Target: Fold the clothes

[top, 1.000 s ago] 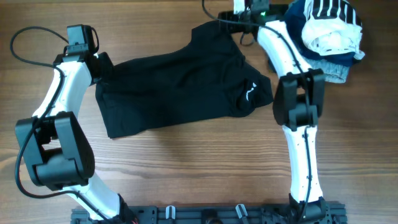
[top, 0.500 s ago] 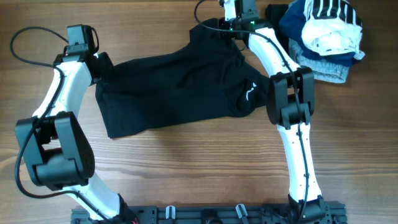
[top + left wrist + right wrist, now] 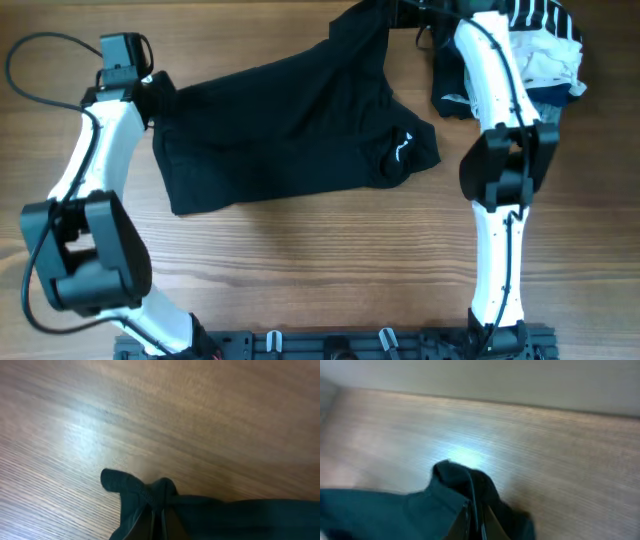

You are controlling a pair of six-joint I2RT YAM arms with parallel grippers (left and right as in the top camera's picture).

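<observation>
The clothes (image 3: 290,130) are a black T-shirt lying crumpled across the middle of the table, its small white logo (image 3: 402,147) at the right. My left gripper (image 3: 158,95) is shut on the shirt's left corner; the left wrist view shows a bunch of black fabric (image 3: 150,497) pinched between the closed fingers. My right gripper (image 3: 397,10) is at the far edge, shut on the shirt's top corner, which is drawn up toward it. In the right wrist view a fold of dark cloth (image 3: 465,485) is squeezed in the closed jaws.
A pile of blue, white and striped garments (image 3: 540,55) lies at the far right corner, partly behind my right forearm (image 3: 490,80). Bare wooden tabletop (image 3: 300,270) lies in front of the shirt. A black cable (image 3: 40,50) loops at the far left.
My right gripper has shut on the shirt's top corner and pulled it toward the far edge; its elbow swung right. The left gripper rose slightly, still holding.
</observation>
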